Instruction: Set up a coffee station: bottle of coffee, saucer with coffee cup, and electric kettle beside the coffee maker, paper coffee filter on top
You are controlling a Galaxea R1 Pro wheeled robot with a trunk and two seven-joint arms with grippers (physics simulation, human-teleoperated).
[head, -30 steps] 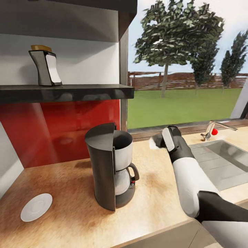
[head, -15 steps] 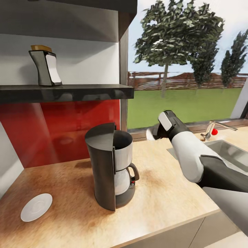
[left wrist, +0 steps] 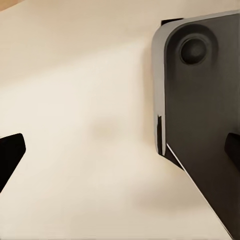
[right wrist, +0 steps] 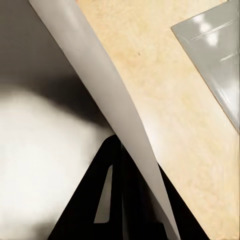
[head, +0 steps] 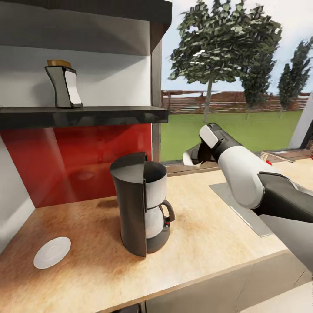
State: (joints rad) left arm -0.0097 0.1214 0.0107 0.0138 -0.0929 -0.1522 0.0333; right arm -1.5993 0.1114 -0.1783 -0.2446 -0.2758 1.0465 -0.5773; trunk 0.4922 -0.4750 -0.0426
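Observation:
The dark coffee maker [head: 141,204] stands mid-counter with its steel basket open at the top. To its right and higher up, over the counter's back edge, my right gripper [head: 194,155] is shut on a white paper coffee filter [head: 188,157]. The right wrist view shows that filter [right wrist: 100,85] as a thin sheet pinched between the black fingers [right wrist: 107,195]. A white saucer [head: 52,252] lies at the counter's front left. The bottle of coffee [head: 65,84] stands on the dark shelf [head: 87,115]. My left gripper [left wrist: 120,152] is open above a beige surface with a dark panel.
A red backsplash [head: 65,161] runs behind the coffee maker, and the shelf overhangs it. A steel sink [head: 241,206] and faucet [head: 278,155] sit at the right of the wooden countertop [head: 204,234]. A window frame [head: 155,95] rises behind the counter.
My right gripper has risen and moved slightly left with the filter in it. The head view has shifted a little, so the counter things sit further right in the picture.

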